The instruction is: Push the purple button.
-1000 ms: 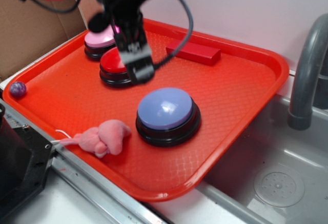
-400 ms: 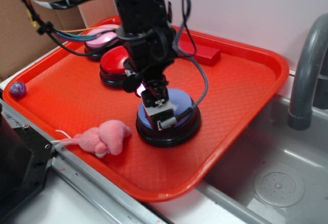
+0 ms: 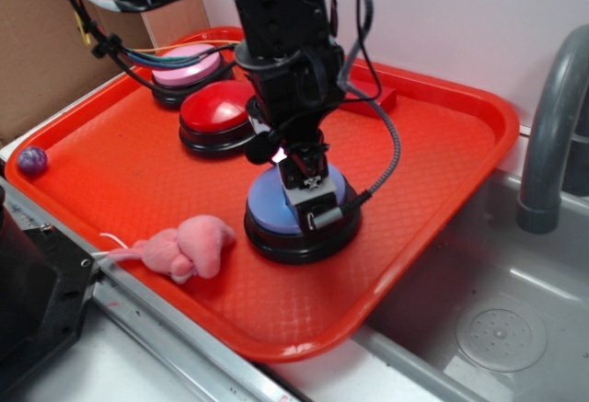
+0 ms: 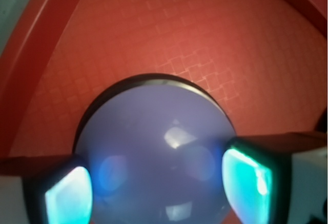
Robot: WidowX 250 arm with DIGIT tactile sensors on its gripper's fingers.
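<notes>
Wrist cam shows the purple button (image 4: 154, 152) right under my gripper (image 4: 159, 183), dome filling the gap between the two fingers (image 4: 66, 193), so I'd say I'm at the press step. Jaws sit apart, roughly as wide as the dome, holding nothing. Exterior view: button (image 3: 276, 209) is mid-tray (image 3: 138, 181), gripper (image 3: 313, 201) down on its top. Can't tell if it's depressed yet; next needs a straight push down, w/ no sideways slip.
</notes>
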